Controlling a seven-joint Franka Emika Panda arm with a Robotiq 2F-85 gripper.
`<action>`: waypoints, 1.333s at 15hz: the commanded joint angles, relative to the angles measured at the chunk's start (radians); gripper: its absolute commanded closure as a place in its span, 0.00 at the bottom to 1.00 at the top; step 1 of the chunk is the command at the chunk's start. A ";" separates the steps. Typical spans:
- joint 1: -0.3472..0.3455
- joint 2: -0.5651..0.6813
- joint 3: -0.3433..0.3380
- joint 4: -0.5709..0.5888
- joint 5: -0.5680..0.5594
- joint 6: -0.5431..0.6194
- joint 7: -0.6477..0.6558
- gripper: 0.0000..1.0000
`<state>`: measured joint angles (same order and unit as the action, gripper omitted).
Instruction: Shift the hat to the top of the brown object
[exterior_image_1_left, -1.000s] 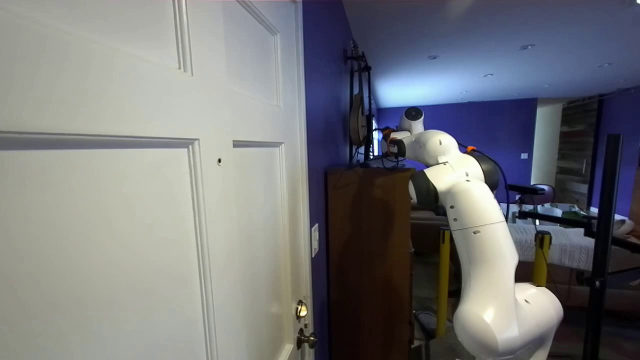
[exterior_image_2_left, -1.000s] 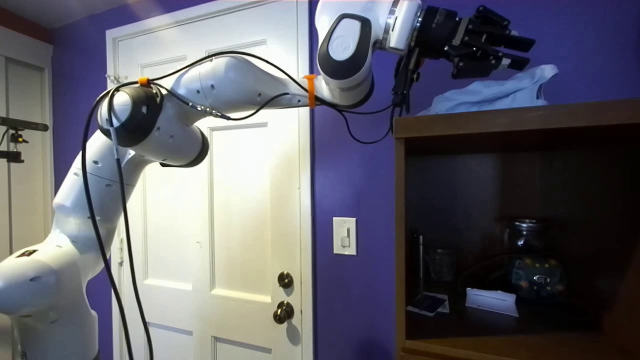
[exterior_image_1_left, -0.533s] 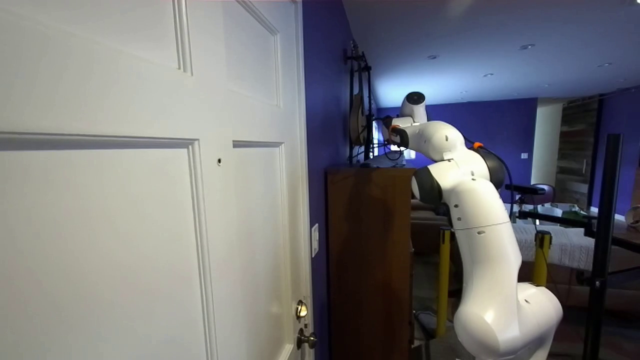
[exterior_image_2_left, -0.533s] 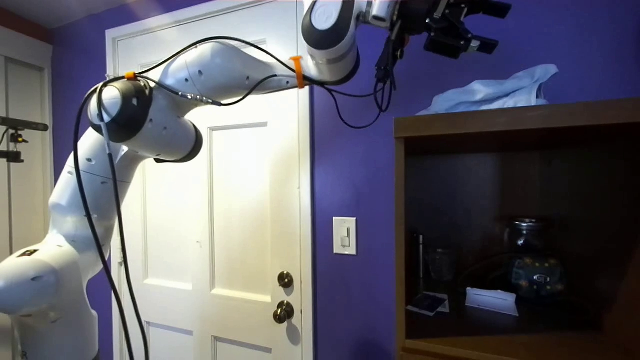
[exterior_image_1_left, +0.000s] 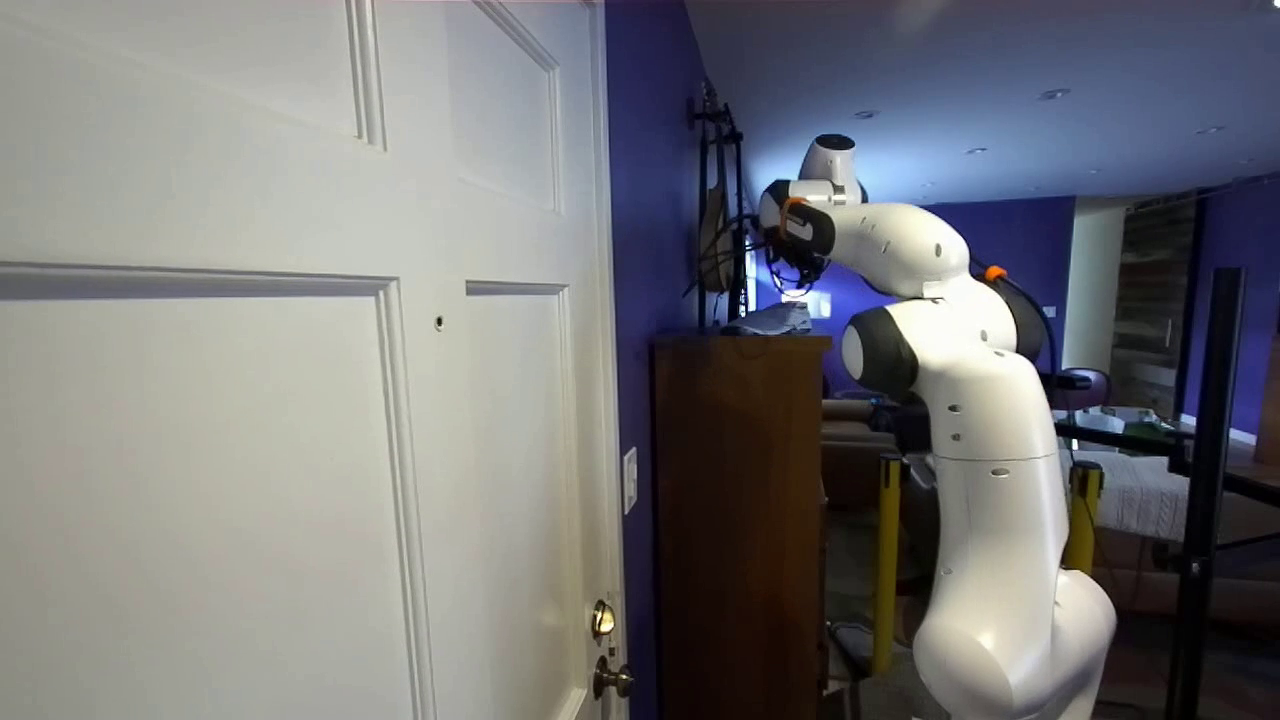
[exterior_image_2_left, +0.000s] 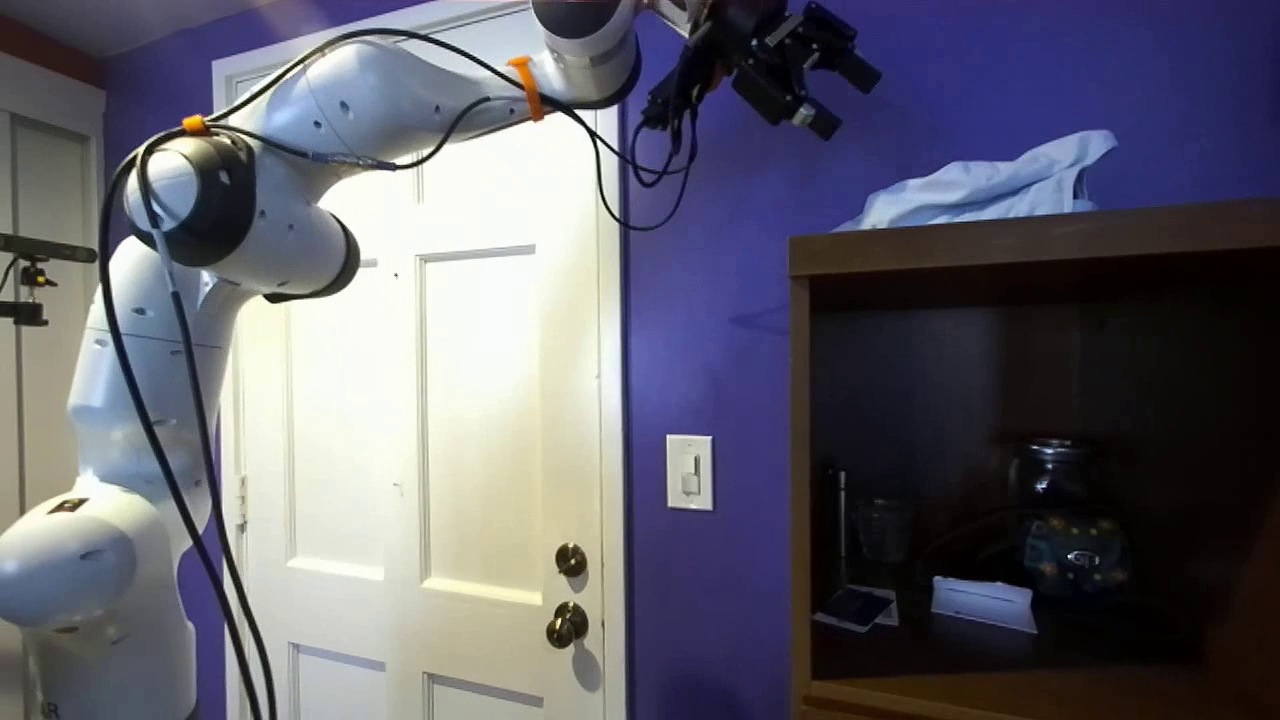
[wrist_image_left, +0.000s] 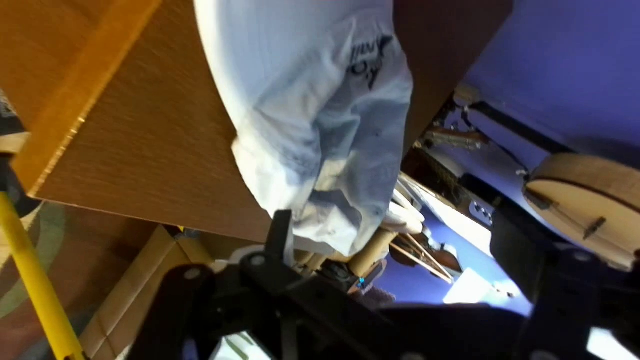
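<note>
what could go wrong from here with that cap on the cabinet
If lowered carelessly, the open pincer might nudge the ungripped, crumpled cap askew or off the cabinet. In an exterior view the cable loop hangs lower than the pincer, so it could snag on the cabinet's edge.

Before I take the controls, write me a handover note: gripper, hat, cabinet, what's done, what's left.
Gripper: jaws open, holding nothing, raised and apart from the hat.
Hat: lying crumpled on top of the brown cabinet; I can't tell whether any of it overhangs an edge.
Done: the hat is up there, free of the jaws.
Left: the placing looks finished; probably just back away without brushing the hat.
</note>
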<state>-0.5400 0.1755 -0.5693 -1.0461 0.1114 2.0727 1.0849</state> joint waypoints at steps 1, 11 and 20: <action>0.052 -0.112 0.038 -0.064 -0.012 -0.177 -0.084 0.00; 0.116 -0.289 0.099 -0.252 -0.036 -0.570 -0.342 0.00; 0.125 -0.433 0.174 -0.554 -0.211 -0.487 -0.623 0.00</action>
<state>-0.4271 -0.1602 -0.4251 -1.4562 -0.0412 1.5020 0.5231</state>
